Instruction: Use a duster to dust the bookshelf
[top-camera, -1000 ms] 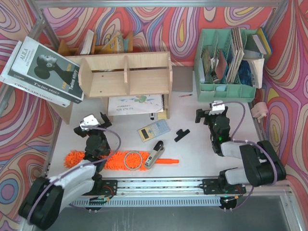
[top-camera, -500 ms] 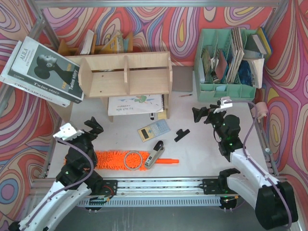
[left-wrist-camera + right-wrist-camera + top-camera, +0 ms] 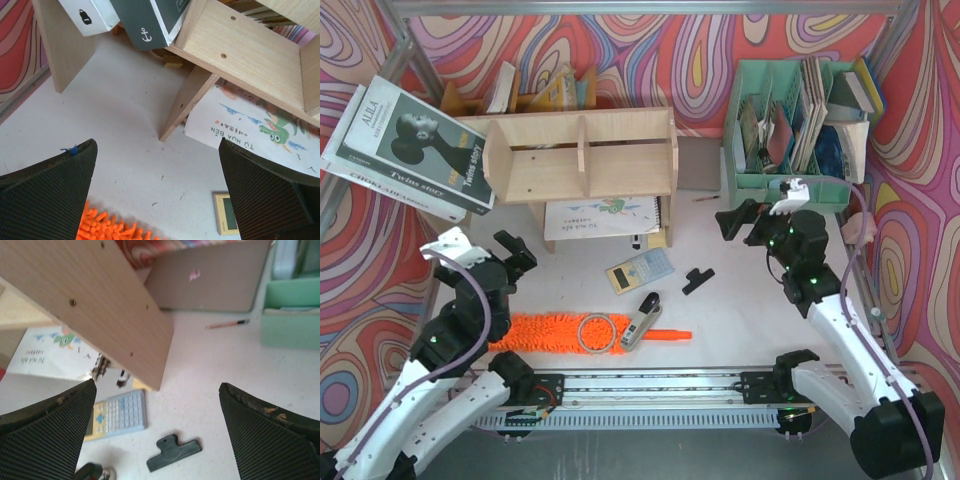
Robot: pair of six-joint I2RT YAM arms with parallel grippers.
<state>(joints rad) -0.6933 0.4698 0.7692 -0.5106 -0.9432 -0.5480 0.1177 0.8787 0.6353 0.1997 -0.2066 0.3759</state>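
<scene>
— Where is the duster (image 3: 545, 331)?

— Flat on the counter (image 3: 750, 310), in front of the bookshelf (image 3: 580, 160) and well apart from it, down toward the arm bases. Its long axis runs roughly parallel to the shelf's front edge: the fluffy head lies below the shelf's left compartment and the thin handle points right, ending below the shelf's right end.

— Anything on it?

— A clear ring (image 3: 592, 332) rests on the fluff, and a grey stapler-like thing (image 3: 641, 319) lies across where fluff meets handle.

— The left pincer (image 3: 157, 146)?

— Released, jaws wide, holding nothing. It hangs in front of the shelf's left leg, above the tip of the fluffy head, not touching it.

— And the right pincer (image 3: 156, 387)?

— Also spread wide and empty, off the shelf's right end, above a calculator (image 3: 116, 415) and a black clip (image 3: 174, 452).
</scene>
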